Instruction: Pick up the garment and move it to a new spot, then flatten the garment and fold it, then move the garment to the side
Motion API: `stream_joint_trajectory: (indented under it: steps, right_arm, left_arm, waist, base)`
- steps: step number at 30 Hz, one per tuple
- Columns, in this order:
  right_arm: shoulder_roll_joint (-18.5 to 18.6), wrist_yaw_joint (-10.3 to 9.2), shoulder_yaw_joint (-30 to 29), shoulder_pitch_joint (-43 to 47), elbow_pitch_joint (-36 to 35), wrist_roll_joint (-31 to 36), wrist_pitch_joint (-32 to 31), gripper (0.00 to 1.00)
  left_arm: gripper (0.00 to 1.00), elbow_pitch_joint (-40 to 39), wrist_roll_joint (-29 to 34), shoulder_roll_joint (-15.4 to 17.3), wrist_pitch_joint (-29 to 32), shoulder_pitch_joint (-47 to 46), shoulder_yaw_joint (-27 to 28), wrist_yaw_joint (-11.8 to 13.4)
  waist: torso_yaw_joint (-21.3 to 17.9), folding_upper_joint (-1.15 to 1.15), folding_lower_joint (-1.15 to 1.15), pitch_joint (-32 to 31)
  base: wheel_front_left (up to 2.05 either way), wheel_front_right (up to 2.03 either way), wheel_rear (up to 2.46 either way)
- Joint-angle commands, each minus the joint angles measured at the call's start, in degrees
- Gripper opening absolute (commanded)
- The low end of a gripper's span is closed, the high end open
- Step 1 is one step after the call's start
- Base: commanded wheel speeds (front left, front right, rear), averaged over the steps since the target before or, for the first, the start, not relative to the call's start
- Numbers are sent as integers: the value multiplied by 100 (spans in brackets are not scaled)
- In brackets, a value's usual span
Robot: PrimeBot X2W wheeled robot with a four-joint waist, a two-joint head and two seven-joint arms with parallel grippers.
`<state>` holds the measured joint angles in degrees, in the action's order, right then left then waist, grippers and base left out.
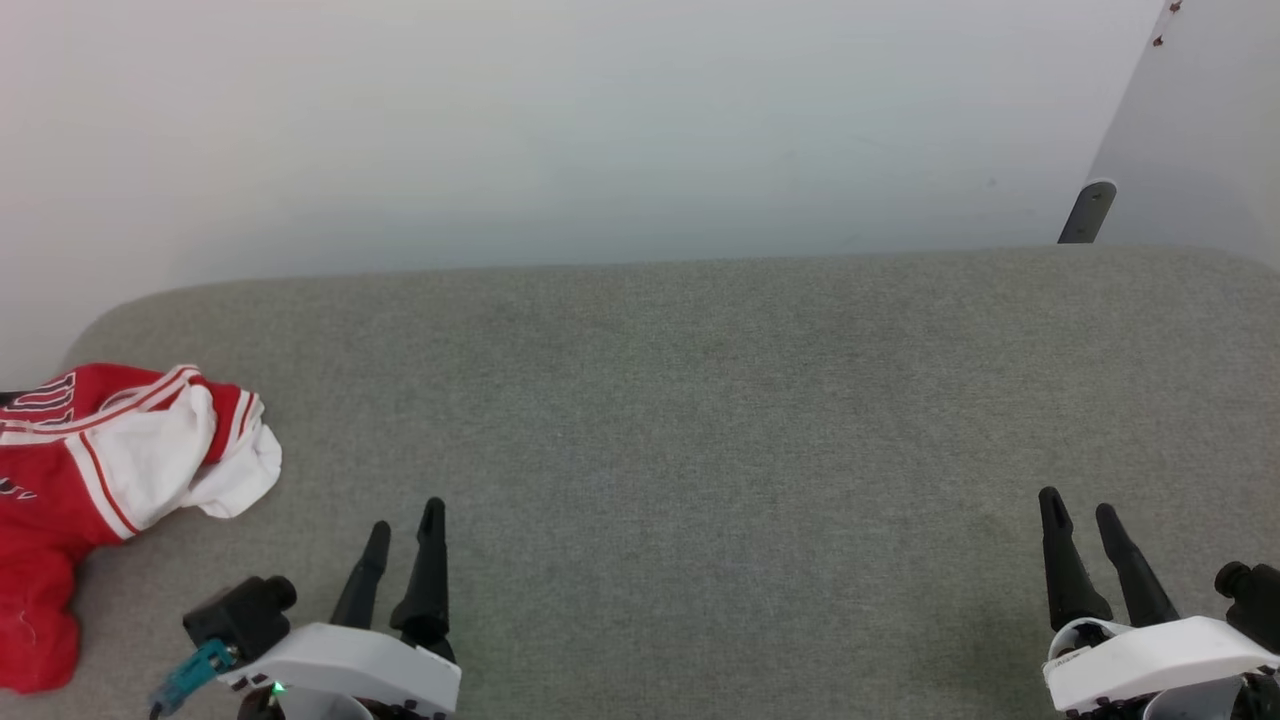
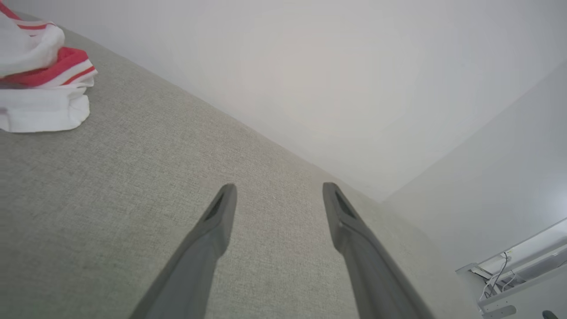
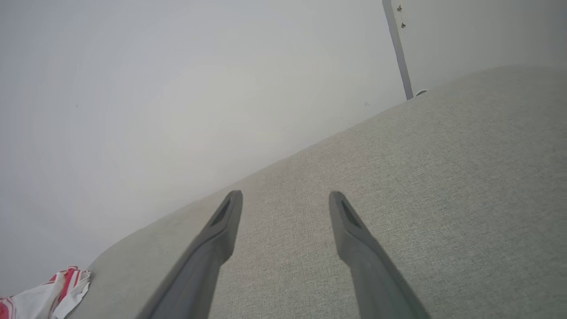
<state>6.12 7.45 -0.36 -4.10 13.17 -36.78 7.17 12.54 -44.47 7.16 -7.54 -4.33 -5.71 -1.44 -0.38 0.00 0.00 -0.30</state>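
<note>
While the left gripper [image 1: 406, 514] and right gripper [image 1: 1075, 500] gape empty, the garment [image 1: 60, 480] shows unreadable lettering [image 1: 45, 398]

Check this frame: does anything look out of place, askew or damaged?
The garment lies crumpled in a heap at the left end of the grey surface, a white sleeve bunched over the red body. The left gripper and right gripper are open, apart from it. Nothing looks damaged or spilled.

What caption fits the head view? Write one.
Crumpled red-and-white jersey shirt lies on grey fabric surface; left gripper, right gripper open.
</note>
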Motion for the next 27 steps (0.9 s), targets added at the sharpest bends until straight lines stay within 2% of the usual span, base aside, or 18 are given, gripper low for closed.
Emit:
stream_joint_trajectory:
  steps: [1, 10, 27]
  right_arm:
    - [42, 3, -39, -98, -53, 300, 74, 100]
    - [61, 4, -88, -37, -87, 1098, 221, 100]
    - [113, 4, -124, 43, -153, 2143, 444, 100]
  left_arm:
    - [100, -75, 237, 22, -55, -16, 44, -48]
    - [100, -66, 903, -23, -186, 30, 173, -193]
    - [100, -49, 1935, -118, -406, 70, 413, -368]
  waist:
    - [-2, 0, 0, -3]
    - [-12, 0, 0, -25]
    - [-23, 0, 0, -70]
  base:
    - [0, 0, 0]
    - [0, 0, 0]
    - [0, 0, 0]
